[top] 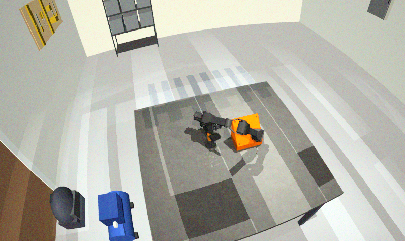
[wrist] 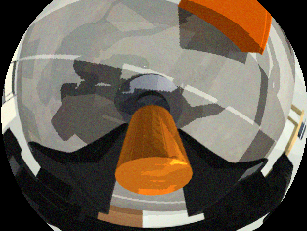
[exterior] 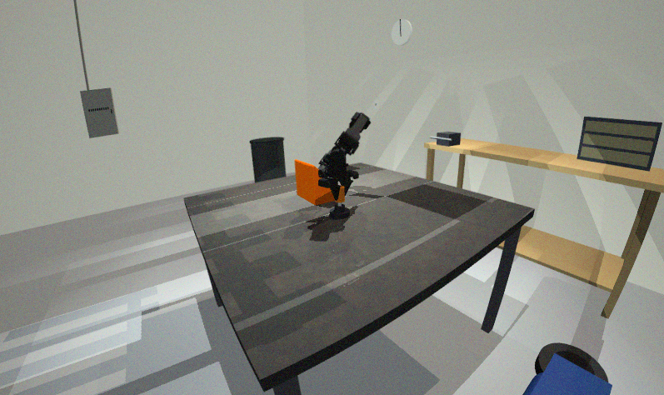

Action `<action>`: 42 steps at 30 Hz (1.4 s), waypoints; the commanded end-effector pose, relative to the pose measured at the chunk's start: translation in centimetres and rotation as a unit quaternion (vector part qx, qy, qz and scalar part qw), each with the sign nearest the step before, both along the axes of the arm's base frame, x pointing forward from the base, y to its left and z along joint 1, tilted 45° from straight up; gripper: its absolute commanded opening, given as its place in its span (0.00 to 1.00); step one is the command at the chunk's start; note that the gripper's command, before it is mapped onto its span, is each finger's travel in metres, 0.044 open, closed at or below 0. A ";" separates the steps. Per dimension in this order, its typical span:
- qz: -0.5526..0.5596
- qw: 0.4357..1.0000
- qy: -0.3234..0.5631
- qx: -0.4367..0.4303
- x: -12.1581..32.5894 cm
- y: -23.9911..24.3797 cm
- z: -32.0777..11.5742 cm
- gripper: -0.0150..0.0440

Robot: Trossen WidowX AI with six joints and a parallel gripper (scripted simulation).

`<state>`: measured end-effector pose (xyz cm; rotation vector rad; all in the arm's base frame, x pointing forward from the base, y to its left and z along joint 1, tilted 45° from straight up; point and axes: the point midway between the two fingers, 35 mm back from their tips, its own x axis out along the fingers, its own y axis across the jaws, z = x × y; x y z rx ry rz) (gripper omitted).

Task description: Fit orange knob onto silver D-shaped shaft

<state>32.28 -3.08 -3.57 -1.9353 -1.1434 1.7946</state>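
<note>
Orange knob [top: 208,137] [exterior: 341,194] [wrist: 153,147] riding clamped in gripper [exterior: 342,188] [wrist: 152,130] | round pedestal [top: 210,144] [exterior: 339,212] [wrist: 177,105] waiting below | hidden flats possibly mismatching, risking jamming, tilting or slipping under push

Pale walls; wooden bench [exterior: 545,159]; wall clock [exterior: 401,32]; banded floor light.

Held a round-ended orange knob [top: 209,137] [exterior: 341,194] [wrist: 153,147] above a dark, round pedestal [top: 210,145] [exterior: 339,212] [wrist: 174,102]. Showed no silver shaft between knob and pedestal.
</note>
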 end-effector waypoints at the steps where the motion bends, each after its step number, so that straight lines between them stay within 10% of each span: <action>1: -0.040 0.999 0.037 -0.003 0.0 -0.1 -0.1 0.25; 42: -0.115 0.987 0.108 -0.011 -0.1 0.1 -0.3 0.25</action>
